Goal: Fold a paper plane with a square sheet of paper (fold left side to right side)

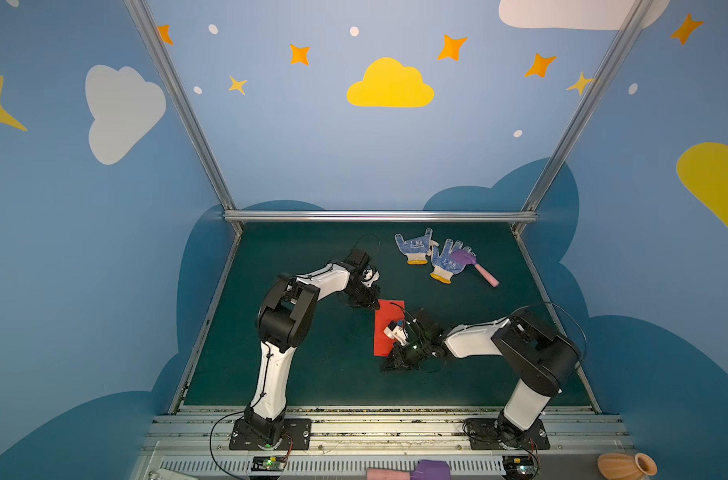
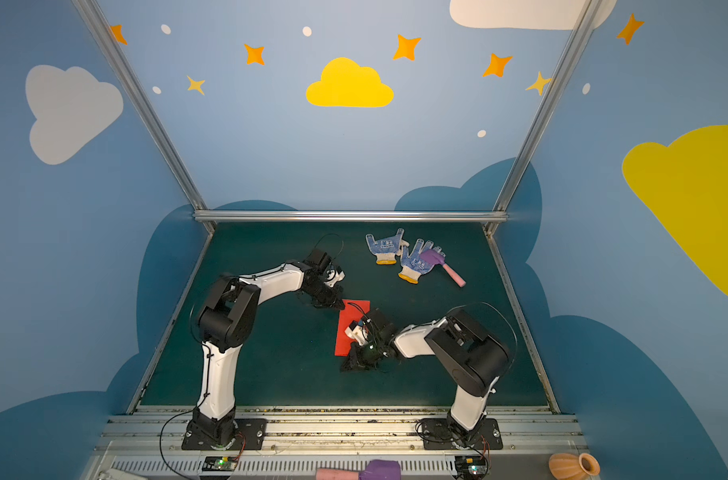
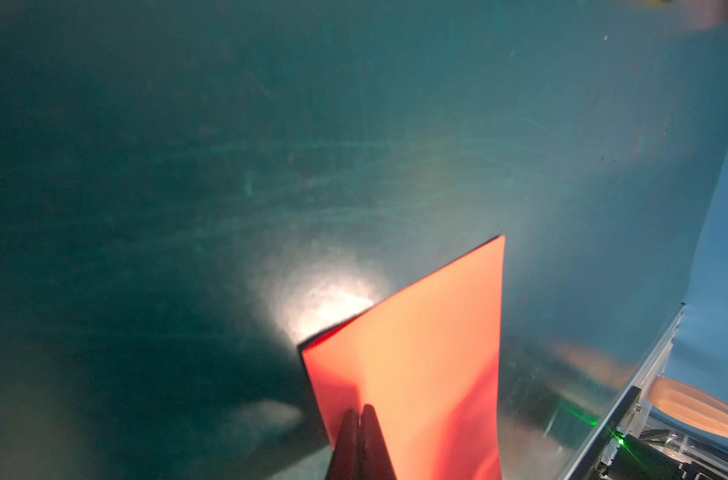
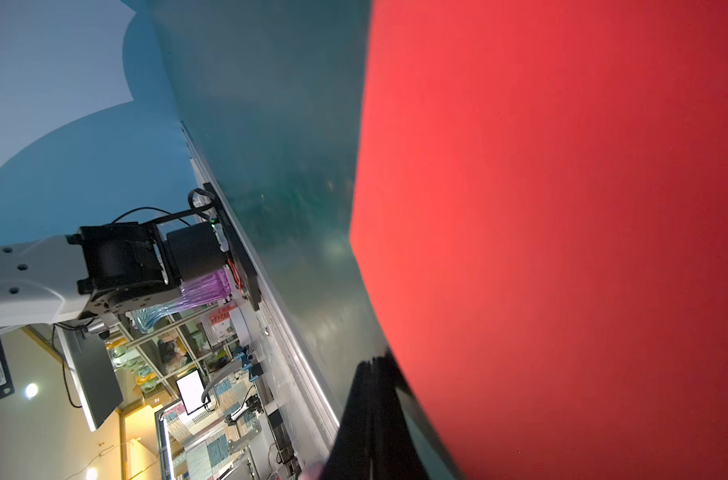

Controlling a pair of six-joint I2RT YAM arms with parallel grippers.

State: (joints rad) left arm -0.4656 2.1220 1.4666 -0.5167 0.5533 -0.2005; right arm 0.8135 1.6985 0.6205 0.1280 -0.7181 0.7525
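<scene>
The square sheet of paper lies mid-tabletop as a narrow, doubled red rectangle. We see the left gripper, jaws together, pressing on its far left corner. The right gripper, also closed and empty, sits just beside the near edge.

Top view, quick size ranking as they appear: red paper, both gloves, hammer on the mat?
1. Paper, largest, though the right arm hides part.
2. Far glove and near glove look alike; not ranked against each other.
3. Hammer, smallest.
</scene>
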